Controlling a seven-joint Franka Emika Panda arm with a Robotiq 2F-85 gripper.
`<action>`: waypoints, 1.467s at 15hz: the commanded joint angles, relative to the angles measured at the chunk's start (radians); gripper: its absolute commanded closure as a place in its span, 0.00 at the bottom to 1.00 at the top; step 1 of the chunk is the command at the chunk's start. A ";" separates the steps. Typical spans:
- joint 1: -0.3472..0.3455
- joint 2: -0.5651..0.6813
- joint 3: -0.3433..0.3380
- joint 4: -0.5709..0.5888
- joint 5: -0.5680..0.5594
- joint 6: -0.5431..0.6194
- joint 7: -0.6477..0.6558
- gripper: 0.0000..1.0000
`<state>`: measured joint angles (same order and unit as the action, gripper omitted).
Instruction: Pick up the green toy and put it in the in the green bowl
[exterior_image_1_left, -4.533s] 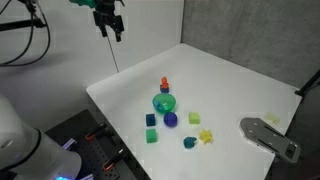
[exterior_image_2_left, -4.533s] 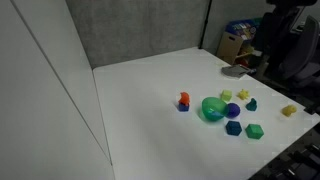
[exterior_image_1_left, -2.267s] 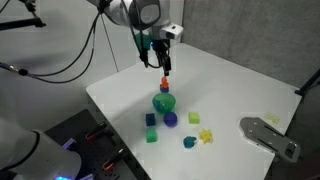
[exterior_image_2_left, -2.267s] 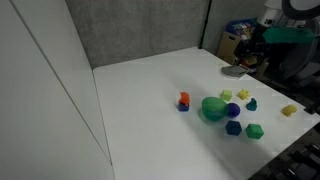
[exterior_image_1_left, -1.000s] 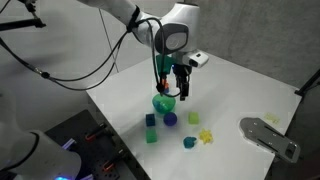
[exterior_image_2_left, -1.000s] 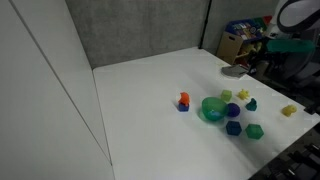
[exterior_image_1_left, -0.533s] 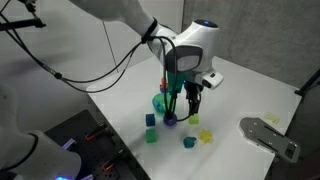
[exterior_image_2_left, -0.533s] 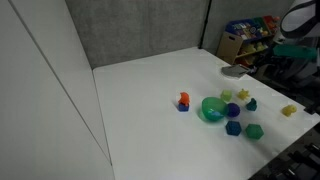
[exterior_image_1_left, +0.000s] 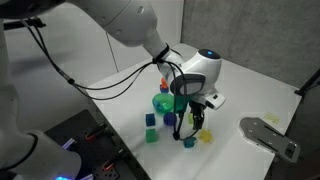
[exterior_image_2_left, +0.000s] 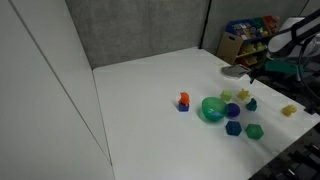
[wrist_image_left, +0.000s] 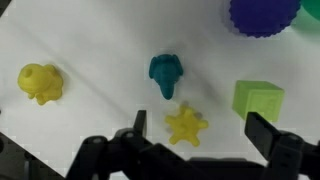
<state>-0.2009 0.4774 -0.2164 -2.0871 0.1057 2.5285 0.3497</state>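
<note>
The green toy (wrist_image_left: 165, 75), a small dark teal lump, lies on the white table in the wrist view, just beyond the yellow star (wrist_image_left: 185, 126). It also shows in both exterior views (exterior_image_1_left: 187, 142) (exterior_image_2_left: 251, 104). The green bowl (exterior_image_1_left: 163, 102) (exterior_image_2_left: 213, 108) stands a little way off, with a purple ball (exterior_image_1_left: 171, 119) beside it. My gripper (wrist_image_left: 200, 135) (exterior_image_1_left: 190, 126) is open and empty. It hangs well above the blocks, its fingers straddling the star, with the green toy just ahead of the fingertips.
A lime-green block (wrist_image_left: 258, 100) and a yellow toy (wrist_image_left: 40, 82) flank the green toy. A blue cube (exterior_image_1_left: 151, 119), a bright green cube (exterior_image_1_left: 152, 135) and an orange-on-blue piece (exterior_image_2_left: 184, 100) lie near the bowl. A grey metal tool (exterior_image_1_left: 268, 137) lies near the table edge.
My arm has swung in from the back of the table, passed over the bowl and come down partway over the teal toy and star. The objects have not moved.
</note>
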 joint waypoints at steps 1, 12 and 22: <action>0.009 0.097 -0.029 0.048 -0.005 0.040 0.013 0.00; 0.037 0.267 -0.060 0.041 0.007 0.189 0.014 0.00; 0.072 0.312 -0.061 0.036 0.020 0.318 0.008 0.58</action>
<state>-0.1453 0.7846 -0.2654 -2.0612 0.1058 2.8235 0.3567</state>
